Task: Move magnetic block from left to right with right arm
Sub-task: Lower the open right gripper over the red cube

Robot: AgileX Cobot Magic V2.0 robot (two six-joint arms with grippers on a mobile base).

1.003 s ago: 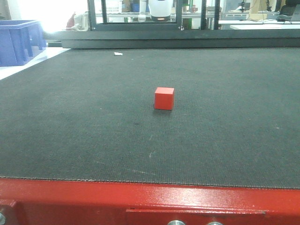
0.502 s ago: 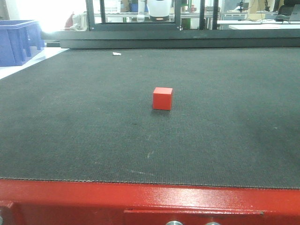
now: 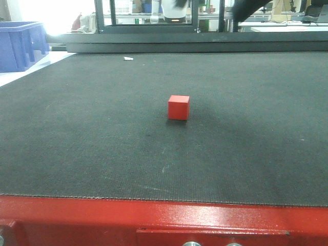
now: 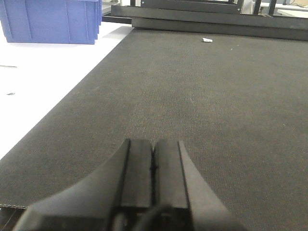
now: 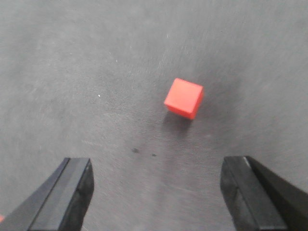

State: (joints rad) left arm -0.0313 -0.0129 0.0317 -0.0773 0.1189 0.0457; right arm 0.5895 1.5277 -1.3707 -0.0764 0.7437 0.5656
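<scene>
The magnetic block [image 3: 179, 107], a small matte red cube, rests alone near the middle of the dark mat [image 3: 92, 133]. In the right wrist view the block [image 5: 183, 98] lies ahead of and below my right gripper [image 5: 156, 166], a little right of its centre line. That gripper hovers above the mat, open wide, with nothing between its fingers [image 5: 72, 192]. A dark blur of the right arm [image 3: 250, 7] shows at the top of the front view. My left gripper [image 4: 154, 144] is shut on nothing, held level well above the mat's front edge.
A blue plastic bin [image 3: 20, 43] stands on the white surface [image 4: 38, 86] left of the mat. A small white scrap [image 3: 128, 58] lies at the mat's far edge. The glossy red table edge [image 3: 164, 220] runs along the front. A black frame [image 3: 154, 31] borders the back.
A dark blurred arm shape has come into the top right of the front view. The block stays where it was.
</scene>
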